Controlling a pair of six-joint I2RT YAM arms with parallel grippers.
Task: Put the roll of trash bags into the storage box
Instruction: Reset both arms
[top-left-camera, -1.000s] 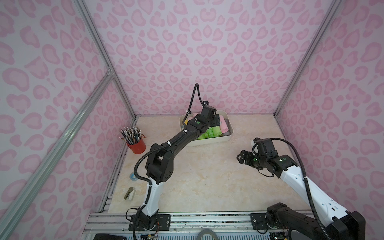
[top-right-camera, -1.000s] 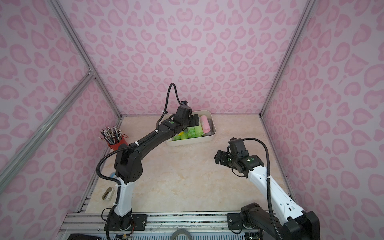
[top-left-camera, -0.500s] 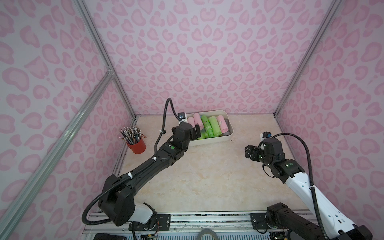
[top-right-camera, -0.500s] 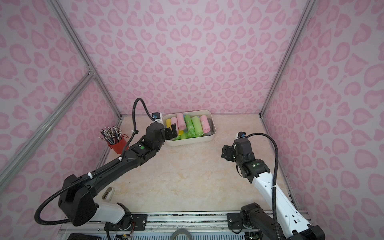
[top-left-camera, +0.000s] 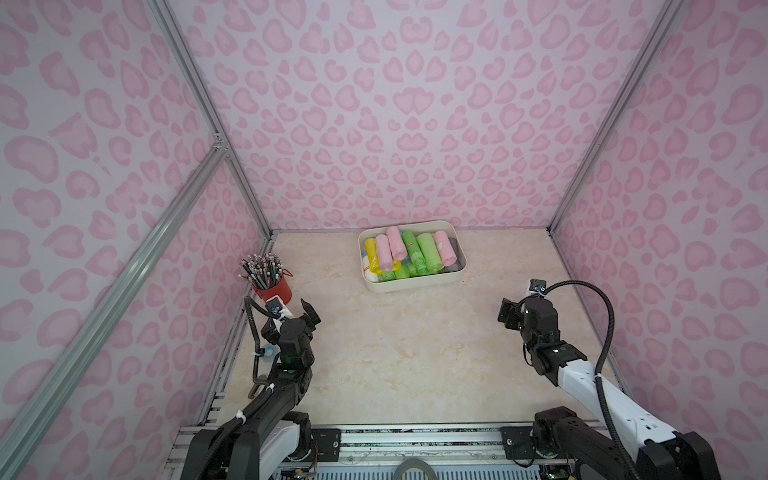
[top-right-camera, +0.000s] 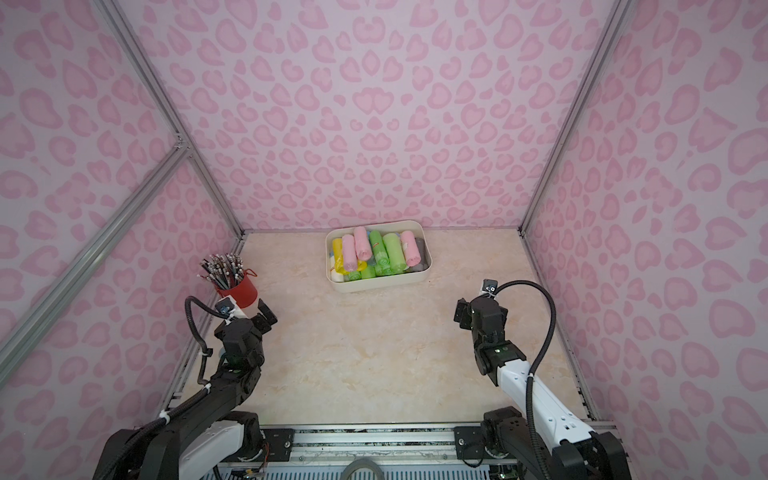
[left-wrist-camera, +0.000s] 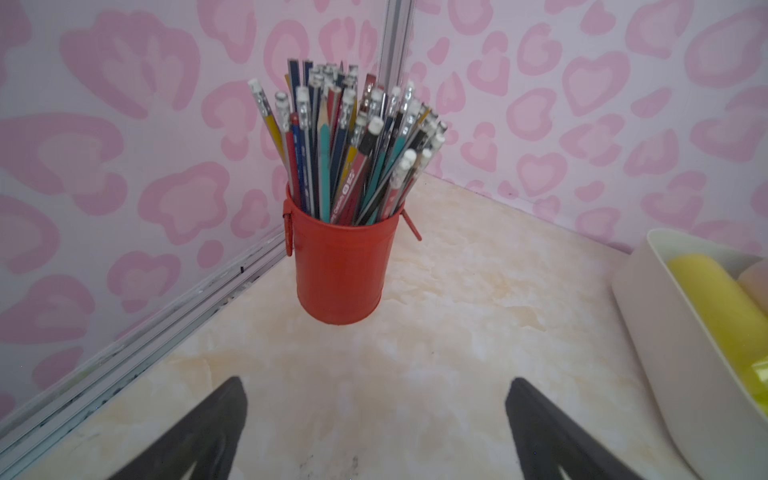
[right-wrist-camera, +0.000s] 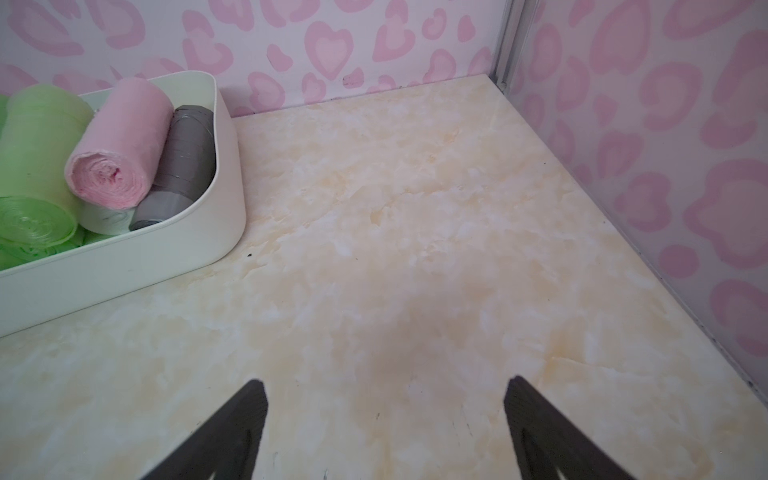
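In both top views the left fingers (top-left-camera: 311, 313) (top-right-camera: 266, 313) stand spread wide and empty near the left edge of the table (top-left-camera: 415, 353) (top-right-camera: 365, 353), just beside the red pencil cup (top-left-camera: 274, 289) (top-right-camera: 241, 291). The right fingers (top-left-camera: 509, 313) (top-right-camera: 461, 313) are also released and grasp nothing. They are on the right side and seen nearly end-on, so one is hard to separate from the other. The storage box (top-left-camera: 411, 286) (top-right-camera: 380, 284) sits at the far middle of the table, close to the back wall and well apart from both arms. The rolls of trash bags (top-left-camera: 430, 253) (top-right-camera: 395, 253), pink, green and yellow, lie piled inside it. A broad bare stretch of table lies between the arms and the box. In the left wrist view the left fingers (left-wrist-camera: 199, 432) are cut off by the frame edge, far apart, with bare table between them. The pencil cup (left-wrist-camera: 340, 270) stands upright ahead of them beside the wall rail. Only a corner of the box (left-wrist-camera: 685, 374) shows, with a yellow roll inside. In the right wrist view the right fingers (right-wrist-camera: 548, 436) are likewise parted over bare table. One end of the box (right-wrist-camera: 124, 270) shows, and in it a grey roll lies beside a pink one.
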